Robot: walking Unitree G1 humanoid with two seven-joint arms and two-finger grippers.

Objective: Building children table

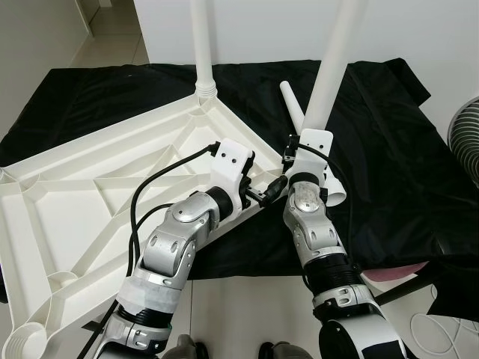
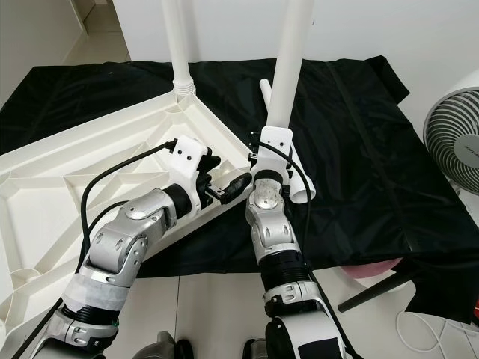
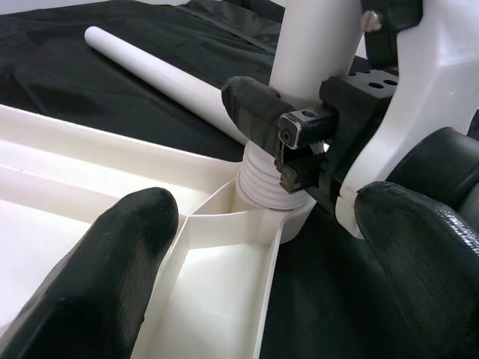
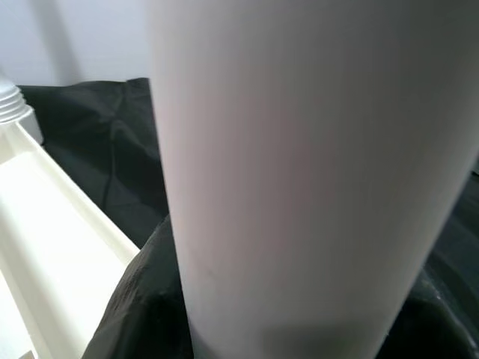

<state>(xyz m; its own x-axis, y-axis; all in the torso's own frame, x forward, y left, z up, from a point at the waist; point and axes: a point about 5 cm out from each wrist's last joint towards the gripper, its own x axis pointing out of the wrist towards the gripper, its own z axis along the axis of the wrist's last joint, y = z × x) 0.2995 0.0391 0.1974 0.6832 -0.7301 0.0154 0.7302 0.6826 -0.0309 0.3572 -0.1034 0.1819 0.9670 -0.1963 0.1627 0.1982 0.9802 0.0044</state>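
Two silver arms reach forward over an upside-down white table top (image 1: 90,194) lying on a black cloth (image 1: 389,149) spread over a raised work table. Nearest the robot, the table top's ribbed underside faces up, with an open leg socket (image 1: 22,345) at its near left corner. Left gripper (image 3: 254,247) sits over the table top's right edge near the right corner, fingers (image 3: 97,277) spread wide, nothing between them; they straddle a rib of the frame and point at the corner socket (image 3: 273,202). Right gripper (image 1: 299,149) is just beside it at that same corner, closed around a white leg (image 1: 333,67) that stands nearly upright, leaning slightly right. In the left wrist view the leg's threaded end (image 3: 269,183) sits in the corner socket, threads still visible above the rim. Right wrist view shows the leg (image 4: 299,172) up close, with a black finger pad (image 4: 142,299) against it. Just behind the right gripper, a spare white leg (image 2: 288,138) lies flat on the cloth, beside the table's edge. Further back, another leg (image 1: 202,45) stands upright in the far corner socket (image 1: 206,93). At the far right, a white fan (image 2: 453,138) stands beyond the cloth's edge. Near the right edge, a pink item (image 2: 367,268) pokes from under the cloth.
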